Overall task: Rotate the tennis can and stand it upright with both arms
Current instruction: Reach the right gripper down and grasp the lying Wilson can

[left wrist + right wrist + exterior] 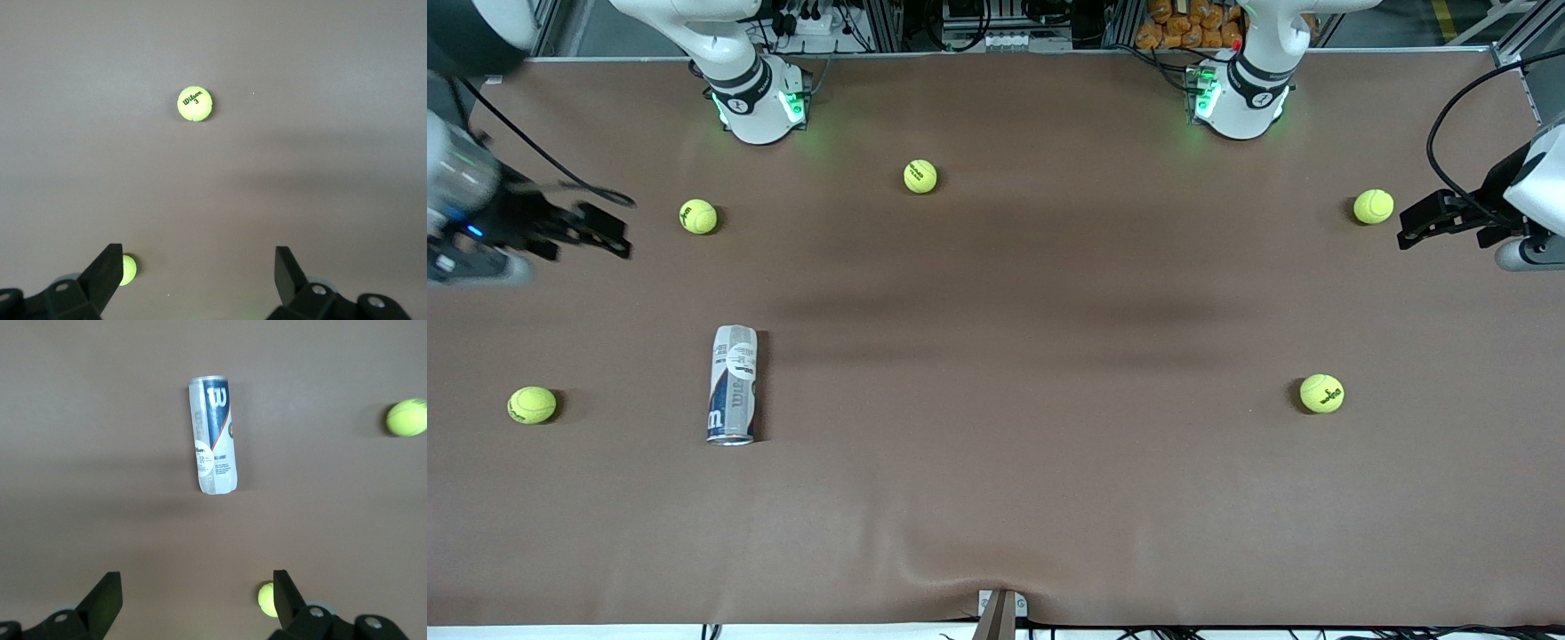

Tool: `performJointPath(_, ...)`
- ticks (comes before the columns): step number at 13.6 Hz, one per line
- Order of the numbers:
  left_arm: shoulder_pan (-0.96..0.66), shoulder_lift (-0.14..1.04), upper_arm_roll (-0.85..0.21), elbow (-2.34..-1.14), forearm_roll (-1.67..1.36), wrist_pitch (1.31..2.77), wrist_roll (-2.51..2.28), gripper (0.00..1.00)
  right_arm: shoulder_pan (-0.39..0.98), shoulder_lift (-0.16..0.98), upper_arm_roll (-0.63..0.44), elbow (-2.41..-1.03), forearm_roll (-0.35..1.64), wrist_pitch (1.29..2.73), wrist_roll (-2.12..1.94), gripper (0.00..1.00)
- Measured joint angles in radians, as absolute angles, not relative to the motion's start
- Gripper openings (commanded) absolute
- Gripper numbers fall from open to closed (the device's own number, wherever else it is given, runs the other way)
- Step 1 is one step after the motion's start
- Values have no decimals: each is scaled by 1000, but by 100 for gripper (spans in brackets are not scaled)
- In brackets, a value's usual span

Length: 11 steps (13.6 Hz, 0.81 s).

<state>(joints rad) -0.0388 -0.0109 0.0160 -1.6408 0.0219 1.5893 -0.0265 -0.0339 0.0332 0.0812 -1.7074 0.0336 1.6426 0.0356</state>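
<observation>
Lying on its side on the brown table (996, 498), toward the right arm's end: tennis can (733, 384), clear-silvery with navy and white label, metallic rim turned toward the front camera, long axis running roughly from the robots' side toward that camera. Seen whole in the right wrist view (214, 434), untouched, nothing on or against it.

Scattered around it, all apart from the can: five yellow-green tennis balls. Nearest, one at the right arm's end of the table (532, 404), about level with the can's rim end. Farther from the front camera than the can, one near the right gripper (698, 216). Another (920, 176) toward the robots' side, between the two arms' bases. Toward the left arm's end, one near the left gripper (1373, 206) and one nearer to the front camera (1321, 393).

Hovering over the table's edge at the right arm's end: right gripper (600, 229), fingers spread wide, holding nothing. Hovering over the edge at the left arm's end: left gripper (1427, 218), fingers likewise spread wide and empty, well apart from the can.
</observation>
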Motion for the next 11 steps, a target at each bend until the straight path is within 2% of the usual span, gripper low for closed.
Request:
performJointPath(3, -39, -10, 16, -1639, 22, 1593, -27, 100, -30, 134, 82, -1794, 33, 1721, 35, 100)
performJointPath(11, -39, -7, 15, -1638, 22, 1596, -27, 100, -5, 427, 82, -1804, -30, 1974, 77, 100)
